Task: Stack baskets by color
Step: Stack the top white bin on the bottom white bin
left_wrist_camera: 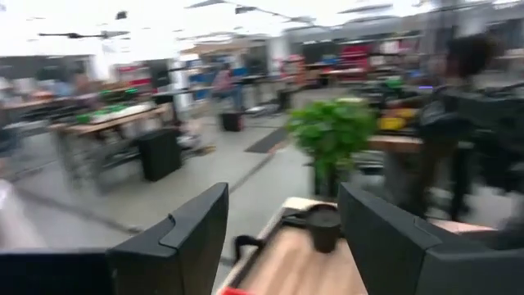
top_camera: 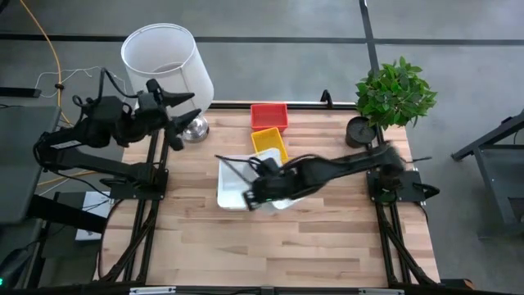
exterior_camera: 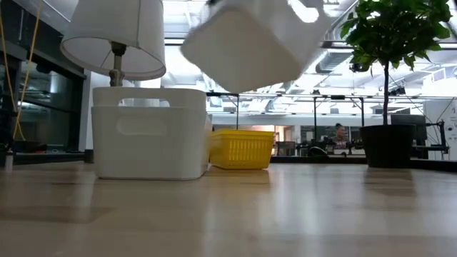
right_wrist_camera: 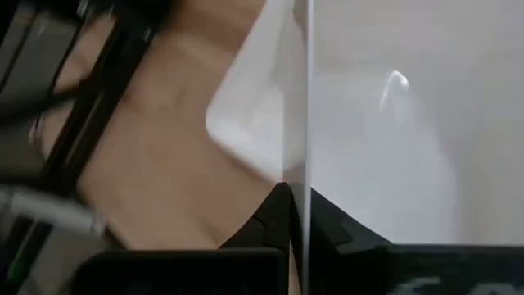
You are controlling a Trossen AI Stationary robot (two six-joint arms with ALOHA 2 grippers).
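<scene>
right gripper [top_camera: 260, 190] sits over the middle of the table [top_camera: 327, 238], fingers pressed together on the thin wall of a white basket [top_camera: 282, 199]. right wrist view shows it plainly: both dark fingers pinching the rim from either side, basket bottom stretching away ahead. low view has that held basket up off the wood, tilted, one corner dipping, nothing under it. just beside it, toward the left arm, a second white basket [top_camera: 231, 184] rests flat on the table, long axis running from near edge to far edge. past them, yellow basket [top_camera: 270, 144] lies with its long axis also running away toward the back, slightly skewed. red basket [top_camera: 268, 115] sits just behind it at the back edge, long side across the table. left gripper [top_camera: 182, 97] hangs out beyond the table's left back corner, near the lamp shade [top_camera: 166, 61], fingers spread wide, nothing between them. potted plant [top_camera: 395, 94] stands at the right back corner.
</scene>
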